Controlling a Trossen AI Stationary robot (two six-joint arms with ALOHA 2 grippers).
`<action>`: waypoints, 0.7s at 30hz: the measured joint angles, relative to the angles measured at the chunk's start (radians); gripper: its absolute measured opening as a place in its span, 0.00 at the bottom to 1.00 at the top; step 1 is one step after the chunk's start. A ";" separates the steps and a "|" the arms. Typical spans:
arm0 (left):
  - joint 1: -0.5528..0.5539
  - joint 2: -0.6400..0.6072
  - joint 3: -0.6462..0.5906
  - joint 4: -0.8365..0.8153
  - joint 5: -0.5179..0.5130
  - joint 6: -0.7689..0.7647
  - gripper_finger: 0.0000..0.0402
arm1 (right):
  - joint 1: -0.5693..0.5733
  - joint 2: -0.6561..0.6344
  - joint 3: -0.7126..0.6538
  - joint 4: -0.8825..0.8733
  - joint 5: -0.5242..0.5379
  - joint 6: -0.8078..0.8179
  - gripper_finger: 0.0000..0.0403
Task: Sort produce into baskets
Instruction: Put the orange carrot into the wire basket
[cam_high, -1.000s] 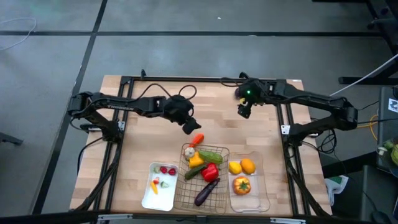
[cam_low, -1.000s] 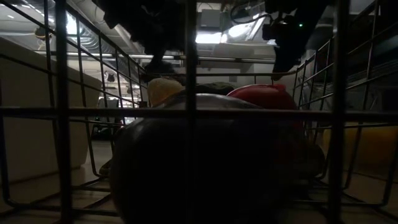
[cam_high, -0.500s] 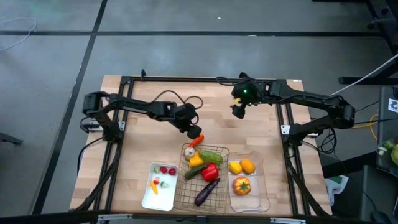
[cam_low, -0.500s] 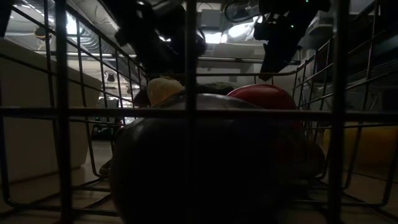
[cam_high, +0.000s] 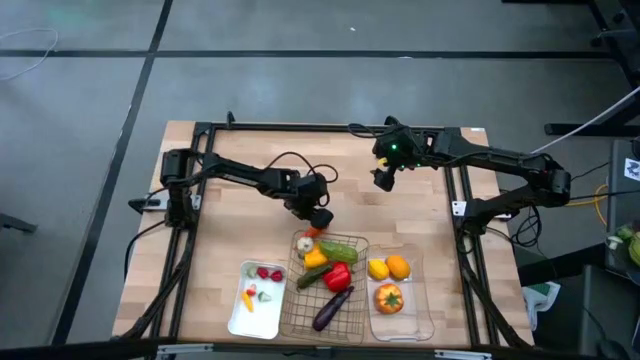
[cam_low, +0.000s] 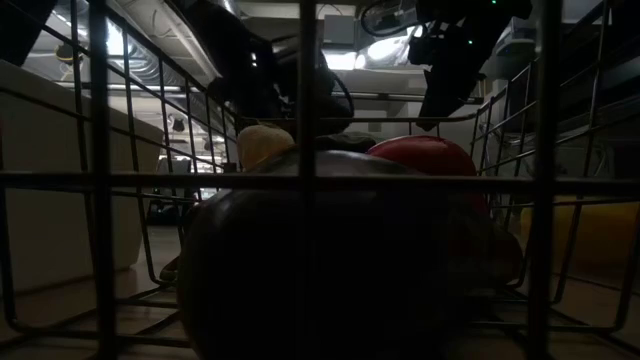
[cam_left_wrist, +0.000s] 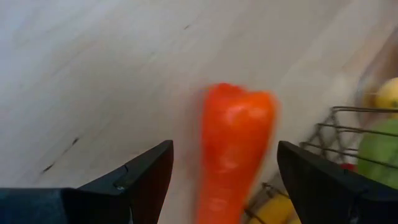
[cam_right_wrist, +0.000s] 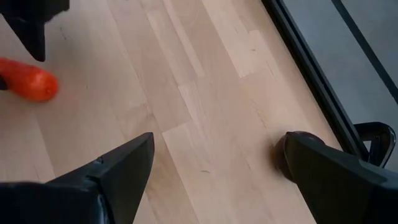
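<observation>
An orange carrot (cam_left_wrist: 236, 124) lies on the wooden table just beyond the far edge of the wire-mesh basket (cam_high: 352, 240); in the high view only its tip (cam_high: 311, 232) shows under the left arm. My left gripper (cam_left_wrist: 224, 155) is open. It hangs over the carrot, one finger (cam_left_wrist: 146, 177) on each side, with a gap to the carrot. My right gripper (cam_right_wrist: 219, 140) is open and empty above the far middle of the table (cam_high: 383, 178). The basket holds peppers, a cucumber and an eggplant (cam_high: 332, 308). The white tray (cam_high: 236, 318) holds small red balls. The clear bin (cam_high: 424, 322) holds yellow and orange fruits.
The three containers stand in a row along the table's near edge. Bare wood lies on the far half of the table (cam_high: 250, 220). A black frame (cam_high: 300, 127) runs around the table. The low view looks through the basket's wires (cam_low: 305, 180) past the dark eggplant (cam_low: 300, 270).
My left gripper has gone toward the table's near edge and down, toward the carrot, and now stands over it with its fingers open. The carrot has stayed where it was. My right gripper has shifted a little toward the table's left.
</observation>
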 joint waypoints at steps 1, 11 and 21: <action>0.000 0.006 0.000 -0.008 0.000 -0.001 0.70 | 0.000 0.000 0.000 0.000 0.000 0.000 0.88; 0.000 0.011 0.002 -0.102 -0.017 0.014 0.70 | 0.000 0.000 0.000 -0.001 0.000 0.000 0.88; 0.009 0.010 0.001 -0.125 -0.024 0.040 0.48 | 0.000 0.000 0.000 -0.001 0.000 -0.035 0.88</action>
